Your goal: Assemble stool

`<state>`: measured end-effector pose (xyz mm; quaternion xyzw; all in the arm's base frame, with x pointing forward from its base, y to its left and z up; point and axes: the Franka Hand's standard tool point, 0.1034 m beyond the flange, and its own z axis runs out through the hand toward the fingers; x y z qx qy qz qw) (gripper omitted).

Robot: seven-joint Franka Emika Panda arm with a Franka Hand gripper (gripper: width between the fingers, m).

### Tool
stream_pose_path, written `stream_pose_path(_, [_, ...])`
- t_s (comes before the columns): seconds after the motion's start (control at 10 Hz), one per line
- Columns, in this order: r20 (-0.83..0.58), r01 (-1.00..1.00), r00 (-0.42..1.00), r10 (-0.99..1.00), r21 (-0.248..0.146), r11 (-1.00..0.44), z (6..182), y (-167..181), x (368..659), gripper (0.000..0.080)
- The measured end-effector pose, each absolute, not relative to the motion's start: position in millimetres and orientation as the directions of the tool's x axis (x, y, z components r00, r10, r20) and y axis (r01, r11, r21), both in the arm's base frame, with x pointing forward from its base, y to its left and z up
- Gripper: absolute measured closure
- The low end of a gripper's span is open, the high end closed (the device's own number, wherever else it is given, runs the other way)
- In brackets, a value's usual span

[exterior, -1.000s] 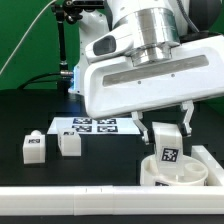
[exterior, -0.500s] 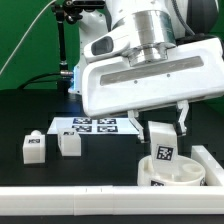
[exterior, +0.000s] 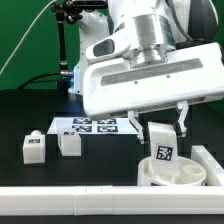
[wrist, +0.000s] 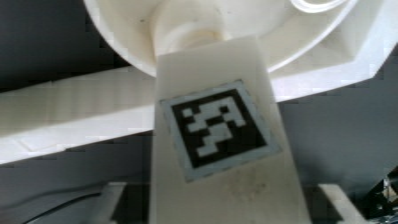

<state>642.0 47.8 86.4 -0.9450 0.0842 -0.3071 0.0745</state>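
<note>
My gripper (exterior: 162, 122) is shut on a white tagged stool leg (exterior: 164, 146) and holds it tilted over the round white seat (exterior: 172, 173) at the exterior view's lower right, its lower end in or at the seat's hollow. In the wrist view the leg (wrist: 217, 120) runs up the middle between my fingers (wrist: 116, 196), its far end against the seat (wrist: 214, 30). Two more tagged legs, one (exterior: 34, 147) and another (exterior: 70, 142), stand on the black table at the exterior view's left.
The marker board (exterior: 92, 126) lies flat behind the loose legs. A long white border rail (exterior: 70, 202) runs along the front of the table. A white block (exterior: 212, 158) sits right of the seat. A black stand (exterior: 68, 40) rises at the back.
The gripper and the held leg have shifted slightly toward the exterior view's left over the seat. The loose legs have not moved.
</note>
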Motion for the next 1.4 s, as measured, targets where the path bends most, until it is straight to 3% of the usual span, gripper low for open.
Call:
stream_pose_path(0.5, [0.56,-0.109,0.804,-0.199,-0.191,-0.975,84.8,48,642,0.0472])
stream_pose_path(0.6, [0.558,-0.108,0.806,-0.199,-0.192,-0.975,85.3,49,642,0.03])
stream_pose_path(0.7, [0.552,-0.103,0.811,-0.195,-0.193,-0.976,89.8,51,643,0.0193])
stream_pose_path(1.4, [0.526,-0.093,0.83,-0.186,-0.199,-0.976,130.1,37,666,0.0151])
